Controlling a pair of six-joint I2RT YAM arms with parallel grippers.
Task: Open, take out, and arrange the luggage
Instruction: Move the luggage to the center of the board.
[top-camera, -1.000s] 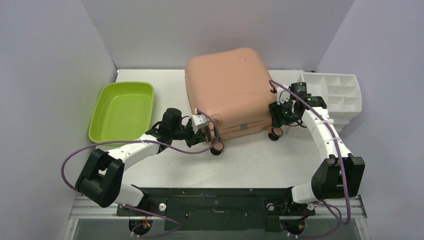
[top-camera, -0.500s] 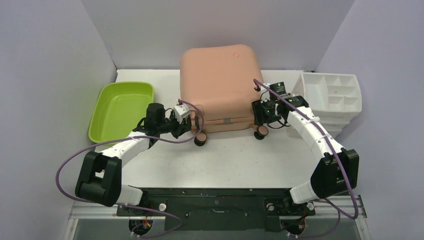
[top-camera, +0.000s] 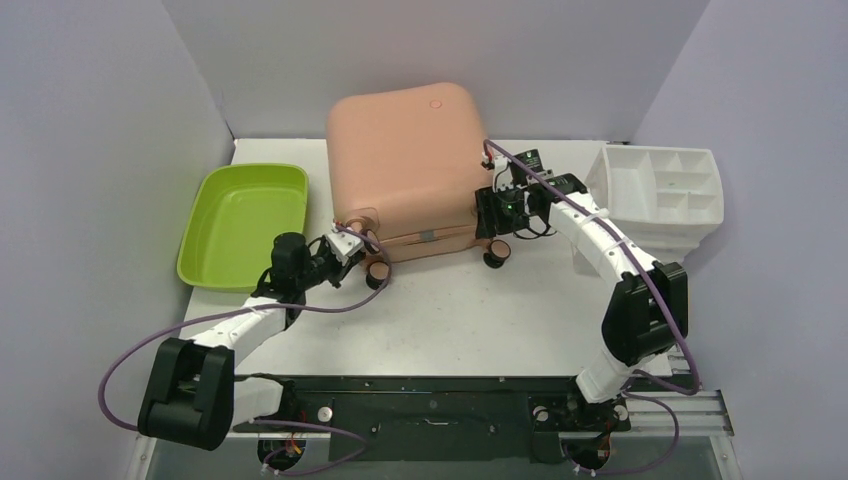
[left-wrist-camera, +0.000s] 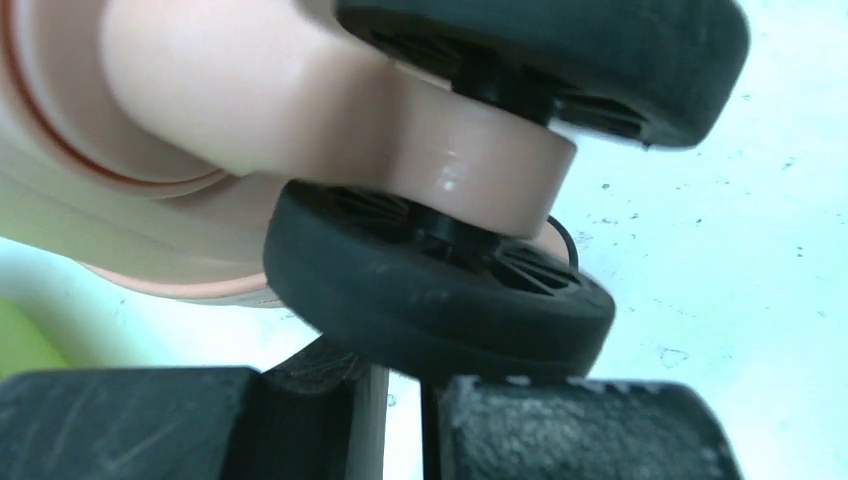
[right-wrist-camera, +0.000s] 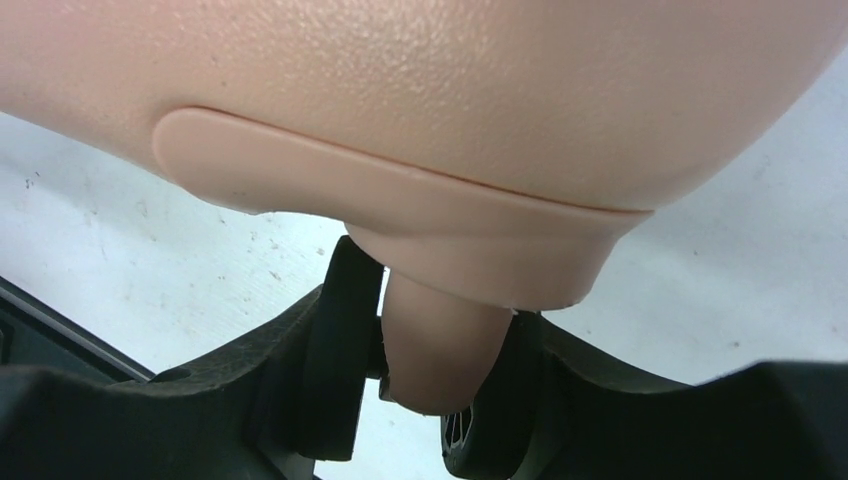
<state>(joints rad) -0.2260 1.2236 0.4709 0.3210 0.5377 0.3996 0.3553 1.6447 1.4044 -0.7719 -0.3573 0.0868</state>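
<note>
The salmon-pink suitcase (top-camera: 400, 160) lies closed at the back centre of the table, with its caster wheels toward me. My left gripper (top-camera: 358, 252) is at its front-left wheel (top-camera: 378, 271). In the left wrist view the black wheel (left-wrist-camera: 430, 290) on its pink fork rests against the tips of my left gripper (left-wrist-camera: 405, 385), whose jaws are nearly together. My right gripper (top-camera: 497, 218) is at the front-right wheel (top-camera: 494, 256). In the right wrist view my right gripper (right-wrist-camera: 440, 390) is shut round the pink caster fork (right-wrist-camera: 440, 350) under the shell (right-wrist-camera: 450, 90).
A lime-green tub (top-camera: 245, 222) lies left of the suitcase, close to my left arm. A white drawer organizer (top-camera: 665, 190) stands at the right by the wall. Grey walls close in the back and both sides.
The suitcase has slid to the left and turned a little. Both grippers have moved left with it, staying at its front wheels.
</note>
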